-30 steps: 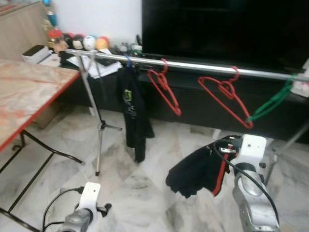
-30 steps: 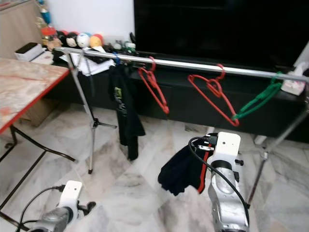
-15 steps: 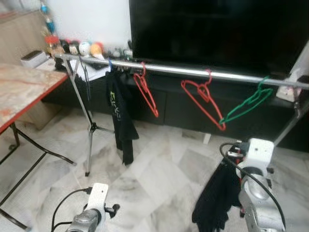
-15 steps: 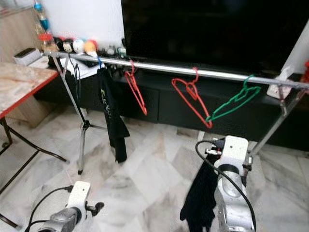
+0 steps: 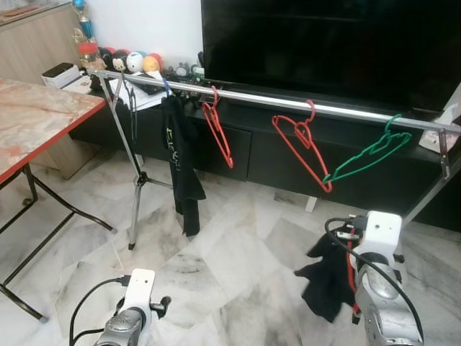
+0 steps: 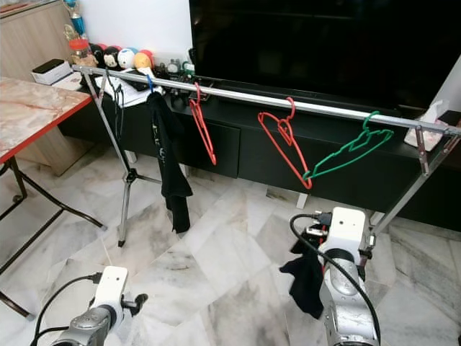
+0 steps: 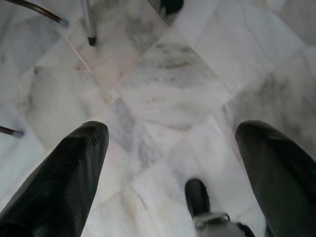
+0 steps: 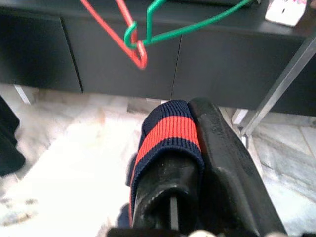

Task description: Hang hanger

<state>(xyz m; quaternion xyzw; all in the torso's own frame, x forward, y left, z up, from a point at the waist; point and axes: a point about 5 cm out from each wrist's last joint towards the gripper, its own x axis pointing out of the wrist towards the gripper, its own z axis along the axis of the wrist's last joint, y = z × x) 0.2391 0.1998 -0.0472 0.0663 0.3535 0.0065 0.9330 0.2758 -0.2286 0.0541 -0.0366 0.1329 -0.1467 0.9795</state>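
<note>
Left eye view: the right gripper (image 5: 344,249), lower right, pinched a limp dark garment (image 5: 325,282); the rail (image 5: 288,103) crossed the upper frame.

Left wrist view: the left gripper (image 7: 170,163) was spread over bare floor.

Right wrist view: the striped cuff (image 8: 170,136) sat centre, soft and light; the red and green hangers (image 8: 136,47) overlapped above.

Three bare hangers are hanging on the rail (image 5: 288,103): two red ones (image 5: 218,131) (image 5: 304,150) and one green one (image 5: 367,154). One black garment (image 5: 180,158) is hanging there too, and one dark garment (image 5: 328,277) is dangling lower down. One tabletop (image 5: 32,126) is standing aside.
</note>
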